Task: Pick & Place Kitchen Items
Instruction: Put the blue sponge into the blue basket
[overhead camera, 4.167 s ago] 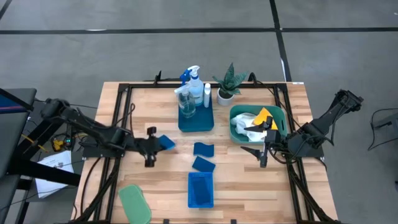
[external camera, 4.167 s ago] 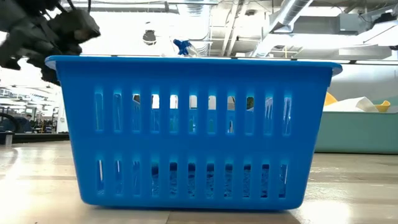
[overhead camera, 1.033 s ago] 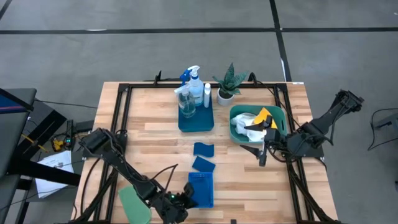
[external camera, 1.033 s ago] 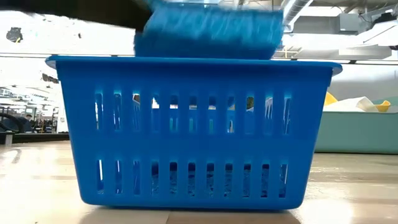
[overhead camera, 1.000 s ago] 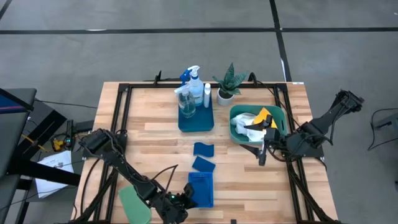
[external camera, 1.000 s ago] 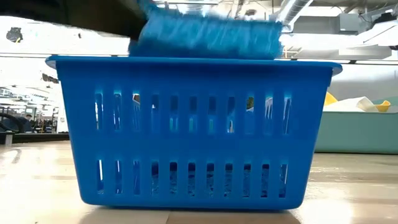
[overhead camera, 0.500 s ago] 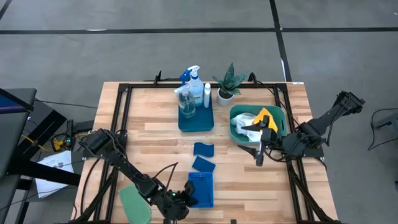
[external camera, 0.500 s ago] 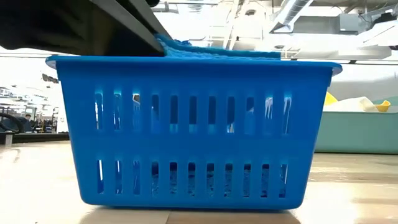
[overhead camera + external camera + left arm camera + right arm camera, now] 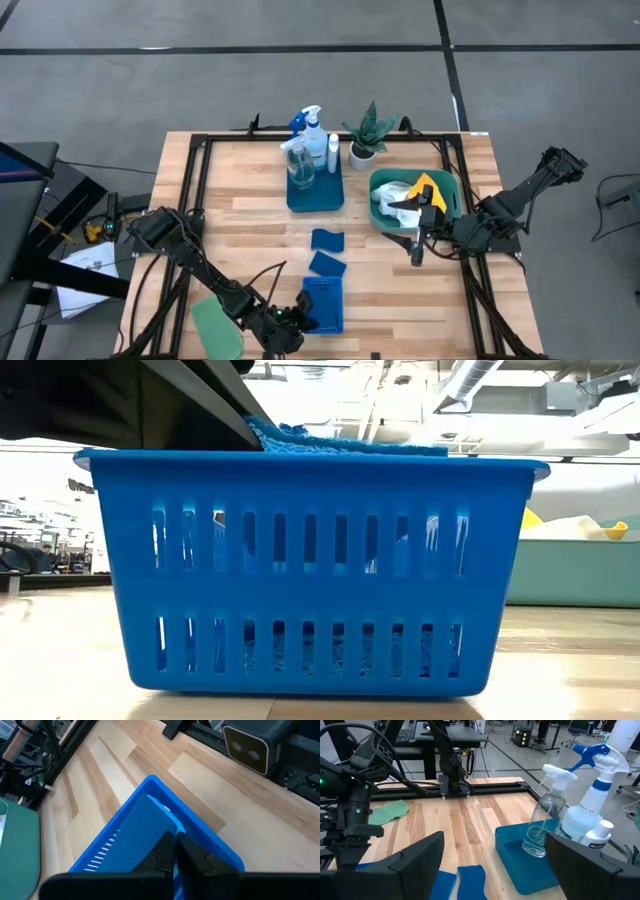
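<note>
A blue slotted basket (image 9: 322,305) stands near the table's front edge. My left gripper (image 9: 300,322) reaches over it from the near left, shut on a blue square sponge (image 9: 142,827). In the low view that sponge (image 9: 350,442) lies level along the basket's top rim (image 9: 310,460). Two more blue sponges (image 9: 327,240) (image 9: 327,264) lie flat on the wood behind the basket. My right gripper (image 9: 417,248) hovers open in front of the teal tub (image 9: 377,210), with nothing between its fingers (image 9: 415,865). My left gripper pinches the sponge by one edge (image 9: 157,832) between its two fingers. The fingers slant down from the table's near left side. The sponge is level at the basket's rim; I cannot tell whether it rests on the rim.
A blue tray (image 9: 314,195) at the back holds a spray bottle (image 9: 310,125) and other bottles. A potted plant (image 9: 368,130) stands beside it. The teal tub holds white and yellow cloths (image 9: 415,192). A green cloth (image 9: 217,327) lies at the near left corner.
My left gripper has moved over to the basket with the sponge. The sponge showed its broad face above the rim; now it has tipped level and sits edge-on right at the rim.
</note>
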You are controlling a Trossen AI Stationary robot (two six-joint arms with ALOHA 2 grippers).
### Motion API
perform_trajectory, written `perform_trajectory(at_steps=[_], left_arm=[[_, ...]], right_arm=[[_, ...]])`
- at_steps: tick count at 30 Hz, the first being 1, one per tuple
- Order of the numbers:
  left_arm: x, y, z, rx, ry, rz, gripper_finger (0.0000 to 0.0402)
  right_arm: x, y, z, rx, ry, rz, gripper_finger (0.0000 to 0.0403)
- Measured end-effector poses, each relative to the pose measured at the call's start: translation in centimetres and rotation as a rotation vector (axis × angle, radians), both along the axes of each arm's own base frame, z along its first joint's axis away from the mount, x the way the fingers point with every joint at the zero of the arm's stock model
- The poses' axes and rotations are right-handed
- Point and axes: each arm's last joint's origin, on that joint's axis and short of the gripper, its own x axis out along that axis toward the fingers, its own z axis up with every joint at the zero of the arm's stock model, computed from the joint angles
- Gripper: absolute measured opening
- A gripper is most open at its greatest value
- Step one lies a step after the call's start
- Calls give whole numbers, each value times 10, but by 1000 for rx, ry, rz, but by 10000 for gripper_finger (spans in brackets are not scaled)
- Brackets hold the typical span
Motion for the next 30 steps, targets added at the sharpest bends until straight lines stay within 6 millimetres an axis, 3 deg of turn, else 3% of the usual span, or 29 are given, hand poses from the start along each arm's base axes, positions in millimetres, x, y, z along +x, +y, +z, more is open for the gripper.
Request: perform_trajectory(at_steps=[16,30], left_arm=[[0,0,0,-19,4,12,10],[-1,1,-1,-50,29,35,74]], right_arm=[[0,0,0,1,0,1,336],[0,0,0,0,0,1,336]])
